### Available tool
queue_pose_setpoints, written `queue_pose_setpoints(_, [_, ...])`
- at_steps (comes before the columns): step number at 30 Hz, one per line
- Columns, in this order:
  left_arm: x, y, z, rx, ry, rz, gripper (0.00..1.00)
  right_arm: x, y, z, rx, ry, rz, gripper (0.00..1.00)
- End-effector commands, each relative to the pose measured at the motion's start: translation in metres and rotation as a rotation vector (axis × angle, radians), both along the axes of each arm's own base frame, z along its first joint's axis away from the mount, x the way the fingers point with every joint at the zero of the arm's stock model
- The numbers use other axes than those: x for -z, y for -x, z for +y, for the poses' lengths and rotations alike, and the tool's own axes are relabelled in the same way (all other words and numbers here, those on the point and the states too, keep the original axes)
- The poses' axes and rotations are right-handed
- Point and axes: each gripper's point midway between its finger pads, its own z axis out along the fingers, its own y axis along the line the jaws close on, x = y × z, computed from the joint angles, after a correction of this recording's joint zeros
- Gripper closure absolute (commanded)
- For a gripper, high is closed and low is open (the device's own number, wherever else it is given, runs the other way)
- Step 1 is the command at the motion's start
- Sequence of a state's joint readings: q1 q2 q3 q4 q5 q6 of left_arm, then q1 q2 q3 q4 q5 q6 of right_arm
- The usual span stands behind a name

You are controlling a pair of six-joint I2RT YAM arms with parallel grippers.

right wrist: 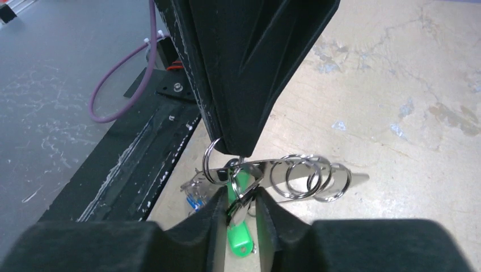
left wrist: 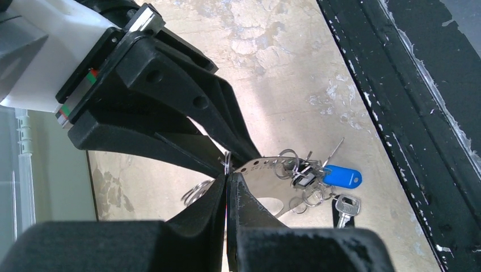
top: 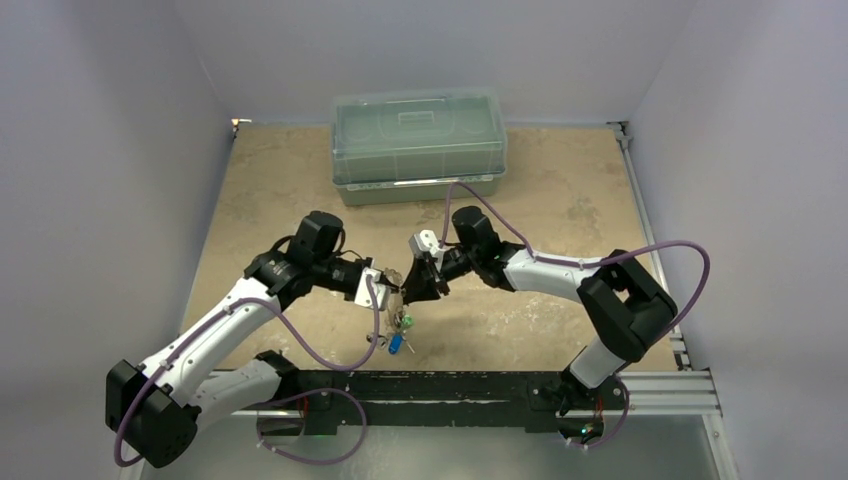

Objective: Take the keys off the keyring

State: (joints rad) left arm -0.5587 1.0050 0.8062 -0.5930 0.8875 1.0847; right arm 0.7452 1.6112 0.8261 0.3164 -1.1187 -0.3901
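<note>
The keyring (left wrist: pixel 258 184) is a shiny flat metal loop held in the air between both grippers; it also shows in the right wrist view (right wrist: pixel 354 178). My left gripper (left wrist: pixel 227 175) is shut on its thin edge. My right gripper (right wrist: pixel 241 198) is closing on a silver key with a green head (right wrist: pixel 238 238). Several split rings (right wrist: pixel 300 175) sit along the loop. A blue-headed key (left wrist: pixel 343 175) and a plain silver key (left wrist: pixel 346 207) hang from its far end. In the top view the left gripper (top: pixel 392 290) and the right gripper (top: pixel 413 293) meet tip to tip, with the keys (top: pixel 398 338) dangling below.
A translucent green lidded box (top: pixel 418 145) stands at the back of the table. The black base rail (top: pixel 450 385) runs along the near edge, just below the hanging keys; it also shows in the left wrist view (left wrist: pixel 408 113). Grey walls close in both sides.
</note>
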Motion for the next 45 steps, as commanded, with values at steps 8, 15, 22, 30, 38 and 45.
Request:
queue_pose_setpoints(8, [-0.014, -0.002, -0.003, -0.038, 0.044, 0.026, 1.0, -0.018, -0.002, -0.001, -0.009, -0.007, -0.021, 1.0])
queue_pose_setpoints(15, [-0.011, -0.006, 0.002, -0.118, 0.048, 0.033, 1.0, -0.02, -0.011, -0.011, 0.033, 0.024, -0.038, 1.0])
queue_pose_setpoints(22, [-0.006, -0.02, 0.006, -0.247, 0.046, 0.114, 1.0, -0.025, -0.014, -0.017, 0.048, 0.04, -0.05, 1.0])
queue_pose_setpoints(30, [-0.002, -0.031, 0.01, -0.367, 0.068, 0.269, 1.0, -0.023, -0.02, -0.024, 0.075, 0.051, -0.051, 1.0])
queue_pose_setpoints(38, [0.004, -0.03, 0.011, -0.441, 0.104, 0.422, 1.0, -0.023, -0.024, -0.026, 0.097, 0.054, -0.05, 1.0])
queue_pose_setpoints(45, [0.001, -0.012, 0.01, -0.276, 0.121, 0.28, 0.84, -0.028, -0.025, -0.025, 0.092, 0.051, -0.048, 1.0])
